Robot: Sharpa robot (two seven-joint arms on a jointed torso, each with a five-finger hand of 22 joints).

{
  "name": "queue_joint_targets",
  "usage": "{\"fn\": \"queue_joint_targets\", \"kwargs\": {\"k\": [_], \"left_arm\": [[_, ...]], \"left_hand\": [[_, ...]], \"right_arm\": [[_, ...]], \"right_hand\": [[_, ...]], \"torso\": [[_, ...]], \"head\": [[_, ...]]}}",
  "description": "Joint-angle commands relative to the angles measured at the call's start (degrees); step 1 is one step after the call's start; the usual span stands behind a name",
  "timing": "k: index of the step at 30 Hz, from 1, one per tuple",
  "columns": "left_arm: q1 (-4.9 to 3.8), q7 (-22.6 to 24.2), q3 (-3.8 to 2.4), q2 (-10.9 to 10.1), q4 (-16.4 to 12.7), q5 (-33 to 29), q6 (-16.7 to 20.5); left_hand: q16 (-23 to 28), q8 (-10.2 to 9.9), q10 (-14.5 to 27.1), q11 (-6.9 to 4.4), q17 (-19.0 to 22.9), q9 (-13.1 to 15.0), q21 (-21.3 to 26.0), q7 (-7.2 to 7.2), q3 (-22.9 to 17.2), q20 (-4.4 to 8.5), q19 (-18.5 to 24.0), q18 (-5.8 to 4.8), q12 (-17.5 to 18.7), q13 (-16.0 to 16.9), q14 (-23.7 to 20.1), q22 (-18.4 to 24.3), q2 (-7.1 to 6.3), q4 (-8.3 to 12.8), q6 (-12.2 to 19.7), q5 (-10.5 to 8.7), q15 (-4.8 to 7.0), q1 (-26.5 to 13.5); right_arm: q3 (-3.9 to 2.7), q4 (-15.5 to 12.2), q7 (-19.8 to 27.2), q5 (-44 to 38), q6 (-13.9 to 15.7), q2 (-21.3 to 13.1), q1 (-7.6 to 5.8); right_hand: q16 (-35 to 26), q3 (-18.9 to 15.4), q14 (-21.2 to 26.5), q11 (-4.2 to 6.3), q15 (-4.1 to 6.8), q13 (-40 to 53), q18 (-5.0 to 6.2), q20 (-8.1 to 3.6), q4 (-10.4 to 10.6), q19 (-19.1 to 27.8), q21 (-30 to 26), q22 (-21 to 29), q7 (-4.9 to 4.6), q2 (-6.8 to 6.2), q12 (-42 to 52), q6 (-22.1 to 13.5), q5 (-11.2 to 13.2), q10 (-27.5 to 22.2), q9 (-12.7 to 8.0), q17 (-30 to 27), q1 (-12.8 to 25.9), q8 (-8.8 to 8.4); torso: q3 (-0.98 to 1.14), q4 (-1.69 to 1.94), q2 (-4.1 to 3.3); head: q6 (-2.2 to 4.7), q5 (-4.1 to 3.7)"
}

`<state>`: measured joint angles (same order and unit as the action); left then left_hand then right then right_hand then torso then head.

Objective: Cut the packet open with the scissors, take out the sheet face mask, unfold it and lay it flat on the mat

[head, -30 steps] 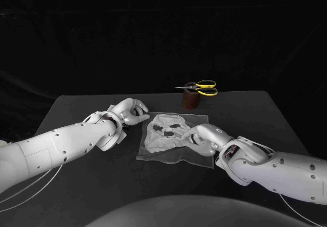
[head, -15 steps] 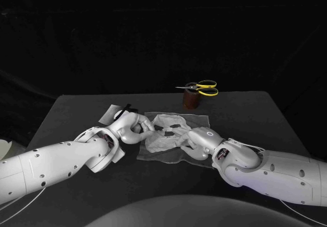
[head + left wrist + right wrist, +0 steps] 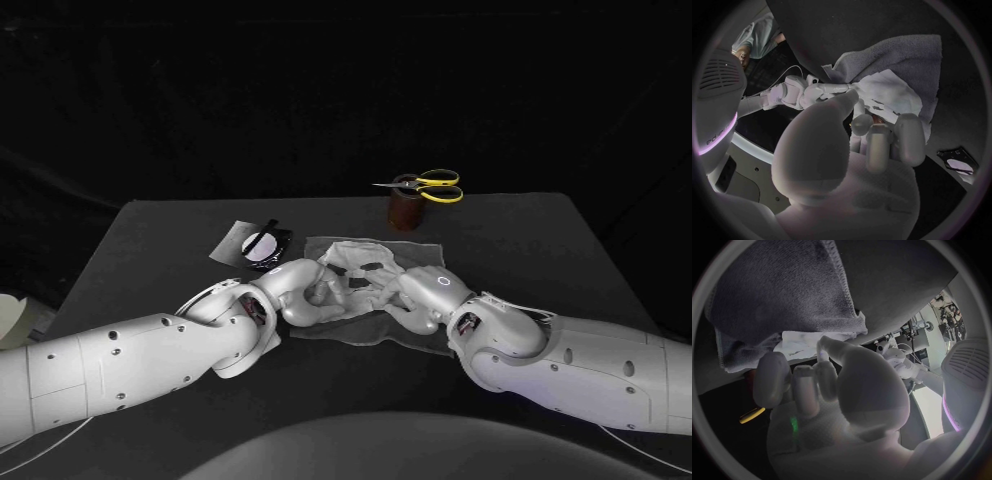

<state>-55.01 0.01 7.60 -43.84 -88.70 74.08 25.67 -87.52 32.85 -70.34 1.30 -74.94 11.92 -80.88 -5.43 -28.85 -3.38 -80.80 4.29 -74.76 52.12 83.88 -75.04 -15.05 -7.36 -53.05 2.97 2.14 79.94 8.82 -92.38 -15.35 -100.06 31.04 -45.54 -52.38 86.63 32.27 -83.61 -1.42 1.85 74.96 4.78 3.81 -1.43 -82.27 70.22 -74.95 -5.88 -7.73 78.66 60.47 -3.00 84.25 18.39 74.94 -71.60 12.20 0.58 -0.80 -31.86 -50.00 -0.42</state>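
Observation:
The white sheet face mask (image 3: 364, 262) lies rumpled on the grey mat (image 3: 346, 330) at the table's middle, its eye holes showing. My left hand (image 3: 306, 292) is at the mask's left side, and its thumb and fingertips are part open at the mask's edge (image 3: 892, 95). My right hand (image 3: 421, 290) faces it from the right, thumb and fingers closing on the mask (image 3: 795, 346). The two hands almost touch and hide the sides of the mask's lower half. The cut packet (image 3: 254, 243) lies behind the left hand. The yellow-handled scissors (image 3: 428, 186) rest on a brown holder (image 3: 405, 211).
The holder with the scissors stands just beyond the mat's far edge. The packet (image 3: 959, 160) lies off the mat's far left corner. Bare black table surrounds the mat (image 3: 779, 290) to the left, right and front.
Both hands have drawn inward and now almost meet over the mask's lower part. The left hand came nearer, uncovering the packet. The mask looks more bunched than before.

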Motion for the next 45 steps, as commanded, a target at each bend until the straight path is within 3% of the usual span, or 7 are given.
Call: {"fn": "queue_joint_targets", "kwargs": {"k": [1, 7, 13, 20, 27, 28, 45], "left_arm": [[0.07, -7.0, 0.03, 1.0, 0.5, 5.9, -0.6], [0.13, -10.4, 0.18, 2.4, 1.2, 7.8, -0.6], [0.15, -12.1, 0.27, 3.3, 1.7, 8.8, -1.3], [0.15, -12.8, 0.30, 3.6, 1.6, 9.2, -2.7], [0.15, -13.4, 0.31, 3.7, 1.9, 9.7, -3.5], [0.15, -13.5, 0.31, 3.8, 2.0, 9.8, -3.7], [0.23, -14.0, 0.42, 4.4, 2.1, 11.7, -6.3]], "left_hand": [[-0.5, -0.3, -0.7, 0.36, -8.2, -0.1, -0.6, -0.82, 0.9, -0.06, -0.6, -0.90, -0.8, 1.3, 4.4, -1.7, -0.89, 0.0, 0.2, -0.19, -0.01, -0.2], [-0.6, -0.6, -0.8, 0.86, -8.6, -0.3, -0.9, -1.31, 3.0, -0.49, -0.8, -0.97, -1.4, 2.3, 4.5, -2.1, -1.42, -0.2, 1.0, -0.20, -0.50, -0.9], [-0.8, -0.7, -0.1, 1.40, -9.2, -0.3, -1.0, -1.82, 7.4, -1.01, -0.7, -0.96, -1.5, 2.4, 4.6, -2.2, -1.48, -0.6, 2.4, -0.22, -1.01, -1.6], [-0.9, 0.3, 0.3, 1.51, -9.5, 0.1, -1.2, -1.79, 16.3, -1.31, -0.6, -0.96, -1.8, 3.2, 4.7, -2.4, -0.16, -2.8, 3.3, -0.22, -1.16, -0.1], [-0.9, 0.8, 0.4, 1.48, -9.6, 0.2, -1.2, -1.77, 19.8, -1.33, -0.5, -0.94, -1.8, 3.4, 4.7, -2.4, 0.71, -4.0, 3.5, -0.22, -1.15, 1.5], [-0.9, 1.1, 0.4, 1.47, -9.7, 0.3, -1.2, -1.78, 22.3, -1.32, -0.5, -0.95, -1.8, 3.6, 4.7, -2.4, 1.50, -5.1, 3.7, -0.22, -1.16, 2.9], [-1.0, 1.6, -0.1, 1.47, -10.0, 0.4, -1.3, -1.77, 24.8, -1.32, -0.5, -0.96, -2.3, 4.8, 4.8, -2.5, 2.43, -6.0, 3.9, -0.21, -1.17, 5.8]], "right_arm": [[-0.02, 0.5, -1.2, -1.3, -0.4, 0.3, 0.01], [-0.02, 1.2, -1.3, -1.3, -1.3, 0.6, 0.02], [-0.01, 1.6, -1.8, -1.5, -1.8, 0.6, 0.02], [0.00, 2.0, -2.0, -1.8, -2.1, 0.5, 0.02], [0.00, 2.7, -2.2, -2.1, -2.5, 0.7, 0.03], [0.00, 2.8, -2.2, -2.2, -2.6, 0.8, 0.04], [0.08, 4.1, -2.7, -4.3, -5.1, 1.1, 0.27]], "right_hand": [[0.2, -0.8, -5.5, 0.33, 0.77, 8.0, -0.83, -0.28, 0.0, -0.3, 0.1, -9.8, -0.08, -0.47, 0.1, 0.3, 0.2, 3.1, 0.0, 11.9, 0.5, 0.00], [0.0, -3.3, -5.4, 0.03, 0.53, 7.7, -0.69, -0.23, -0.3, 0.1, -0.8, -9.5, -0.44, -3.09, -0.5, -0.4, 0.2, 2.9, -0.4, 11.7, 1.5, -0.72], [-0.2, -5.1, -5.3, -0.34, 0.24, 7.4, -0.54, 0.02, -0.1, 0.6, -1.7, -9.3, -0.88, -4.15, -1.2, -1.6, 0.2, 2.6, -0.9, 11.5, 1.9, -1.65], [-0.3, -5.4, -5.3, -0.39, 0.16, 7.3, -0.51, 0.08, 0.0, 0.6, -1.9, -9.2, -0.91, -4.08, -1.2, -1.7, 0.1, 2.6, -0.9, 11.5, 1.8, -1.75], [-0.3, -5.5, -5.3, -0.38, 0.12, 7.3, -0.48, 0.10, 0.0, 0.7, -2.0, -9.2, -0.88, -3.84, -1.2, -1.5, 0.1, 2.6, -0.9, 11.4, 1.5, -1.67], [-0.3, -5.5, -5.3, -0.37, 0.12, 7.4, -0.50, 0.11, 0.0, 0.7, -1.9, -9.2, -0.85, -3.74, -1.2, -1.3, 0.1, 2.6, -0.9, 11.5, 1.4, -1.62], [-0.3, -5.6, -5.3, -0.04, 0.30, 7.5, -0.44, 0.01, -0.6, 0.8, -2.1, -9.2, -0.41, -2.90, -1.1, 0.3, 0.1, 2.6, -0.8, 11.5, -0.3, -0.95]], "torso": [[0.00, -0.05, 0.04], [0.03, 0.00, 0.04], [0.01, 0.03, 0.03], [0.01, 0.05, 0.01], [-0.03, 0.06, 0.05], [-0.03, 0.03, 0.03], [0.00, 0.03, 0.04]], "head": [[0.00, 0.13], [0.00, 0.08], [0.00, -0.06], [0.00, -0.14], [0.00, -0.12], [0.00, -0.12], [0.00, -0.20]]}}
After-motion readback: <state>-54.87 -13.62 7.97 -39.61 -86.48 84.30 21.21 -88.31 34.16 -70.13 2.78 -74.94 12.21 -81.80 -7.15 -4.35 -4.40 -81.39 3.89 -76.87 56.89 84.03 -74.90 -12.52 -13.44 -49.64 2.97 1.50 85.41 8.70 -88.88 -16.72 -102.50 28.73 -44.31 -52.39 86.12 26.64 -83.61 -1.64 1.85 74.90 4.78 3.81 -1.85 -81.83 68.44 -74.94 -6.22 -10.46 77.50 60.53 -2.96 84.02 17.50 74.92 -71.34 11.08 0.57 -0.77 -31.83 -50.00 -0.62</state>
